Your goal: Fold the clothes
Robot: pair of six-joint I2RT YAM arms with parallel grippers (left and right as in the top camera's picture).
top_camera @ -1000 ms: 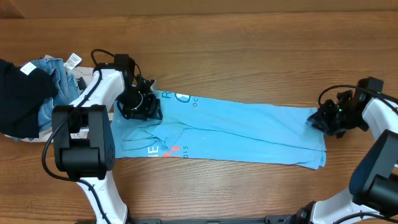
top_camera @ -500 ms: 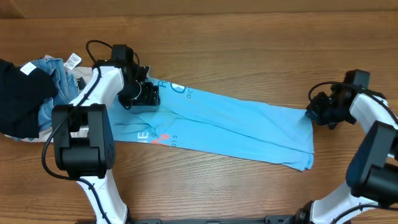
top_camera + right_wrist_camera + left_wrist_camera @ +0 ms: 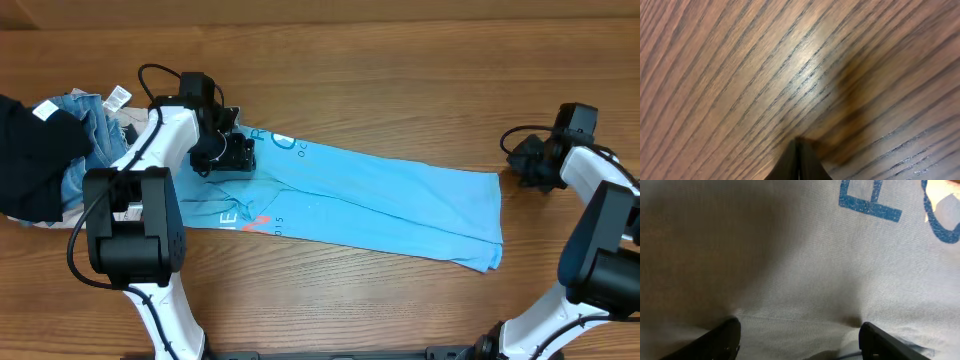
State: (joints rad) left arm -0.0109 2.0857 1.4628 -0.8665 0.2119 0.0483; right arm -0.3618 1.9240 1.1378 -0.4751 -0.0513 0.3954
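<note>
T-shirt lies under spread left fingers, denim pile beside it, right fingers together over table

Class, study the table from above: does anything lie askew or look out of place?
The T-shirt lies slanted across the table, not square to its edge, and its lower right corner sticks out unevenly. Nothing looks spilled or damaged.

1. We see the brown wooden table, and it fills the whole picture.
2. Thin dark lines in the wood run on a slant, from the bottom left up to the top right.
3. At the bottom middle we see the right gripper. Its two black fingers are pressed together into one point, with nothing between them.
4. A blurry dark shadow lies on the wood, up and to the right of that point.
5. A pale shiny spot sits near the middle of the wood.
</note>
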